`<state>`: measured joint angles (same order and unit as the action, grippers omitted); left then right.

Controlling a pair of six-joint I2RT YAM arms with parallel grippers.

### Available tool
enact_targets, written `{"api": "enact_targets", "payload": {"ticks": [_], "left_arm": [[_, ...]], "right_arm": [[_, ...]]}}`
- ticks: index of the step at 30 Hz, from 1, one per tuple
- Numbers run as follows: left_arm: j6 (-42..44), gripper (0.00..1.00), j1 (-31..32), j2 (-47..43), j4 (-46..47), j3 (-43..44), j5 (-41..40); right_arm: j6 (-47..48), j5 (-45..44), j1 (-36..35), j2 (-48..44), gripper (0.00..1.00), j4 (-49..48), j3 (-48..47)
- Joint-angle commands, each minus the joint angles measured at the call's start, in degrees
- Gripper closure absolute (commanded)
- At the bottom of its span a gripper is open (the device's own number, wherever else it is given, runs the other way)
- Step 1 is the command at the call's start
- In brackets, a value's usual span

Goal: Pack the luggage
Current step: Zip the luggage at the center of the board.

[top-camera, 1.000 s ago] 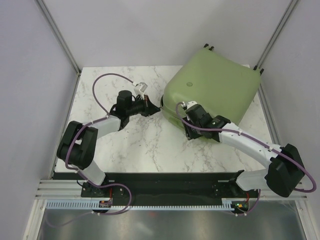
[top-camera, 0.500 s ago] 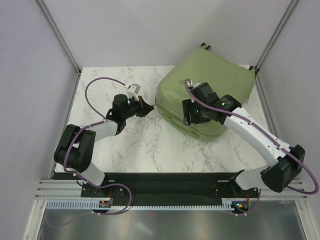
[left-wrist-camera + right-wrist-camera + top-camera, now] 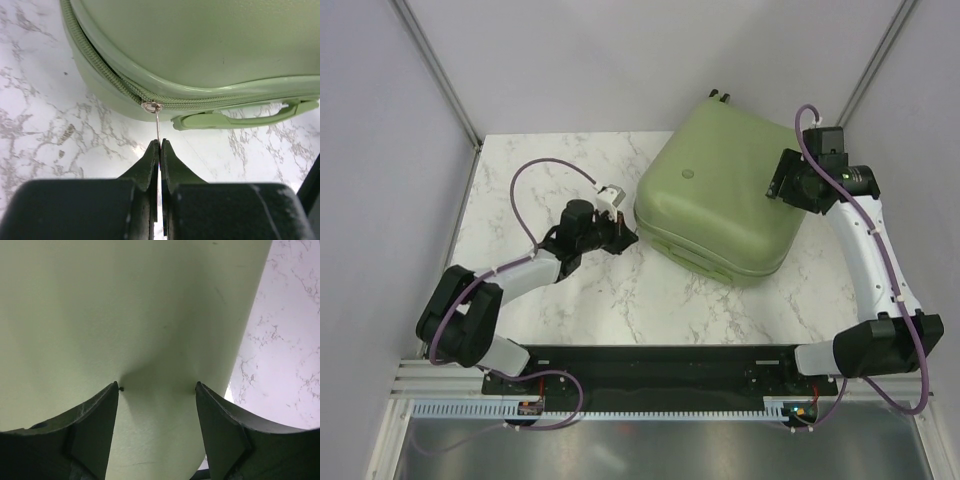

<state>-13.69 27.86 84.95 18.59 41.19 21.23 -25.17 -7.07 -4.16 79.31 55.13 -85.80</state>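
Luggage [image 3: 720, 195] zip hardware is what the left fingers [image 3: 147, 167] have hold of. They are pressed together on the thin metal zipper pull [image 3: 157, 125], which runs straight from between their tips up to the slider [image 3: 152, 106]. That slider sits on the green zipper [image 3: 107, 75] in the seam along the case's side. Just to the right of the slider, a moulded green handle [image 3: 240, 117] lies against the lower shell, above the white marble bench [image 3: 45, 130].

From above, the left fingers [image 3: 622, 236] meet the left corner of the case, and the left arm reaches in from the near left.

The right fingers [image 3: 95, 422] are spread wide, with nothing between them. Their tips are close over the smooth green lid; I cannot tell whether they touch it. From above, they [image 3: 781, 186] are over the lid's right side, and the right arm rises along the right edge of the bench [image 3: 590, 290].

The case lies flat and closed, turned at an angle, on the far right part of the bench. A small round emblem [image 3: 688, 172] shows on the lid. The dark wheels [image 3: 719, 95] are at the case's far corner, past the far edge of the bench.
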Motion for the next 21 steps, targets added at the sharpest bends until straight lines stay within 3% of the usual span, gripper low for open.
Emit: {"api": "enact_targets", "payload": {"ticks": [1,6,12,16,21], "left_arm": [[4.2,0.98,4.7,-2.2,-10.1,-1.5,5.0],[4.0,0.98,6.4,-4.9,-11.6,-1.4,6.2],[5.0,0.98,12.1,-5.2,-12.4,0.9,6.9],[6.8,0.98,16.3,-5.5,-13.6,2.5,6.5],[8.9,0.98,18.9,-6.3,-15.7,3.3,6.4]], "right_arm": [[5.3,5.7,-1.5,-2.0,0.31,0.2,-0.2],[8.4,9.3,-5.5,-3.1,0.30,-2.4,-3.7],[7.0,7.4,-17.5,1.5,0.30,-6.7,-9.4],[2.6,11.3,-22.1,4.7,0.30,-18.9,-9.0],[0.4,13.2,-25.5,13.5,0.29,-27.2,-11.8]]}}
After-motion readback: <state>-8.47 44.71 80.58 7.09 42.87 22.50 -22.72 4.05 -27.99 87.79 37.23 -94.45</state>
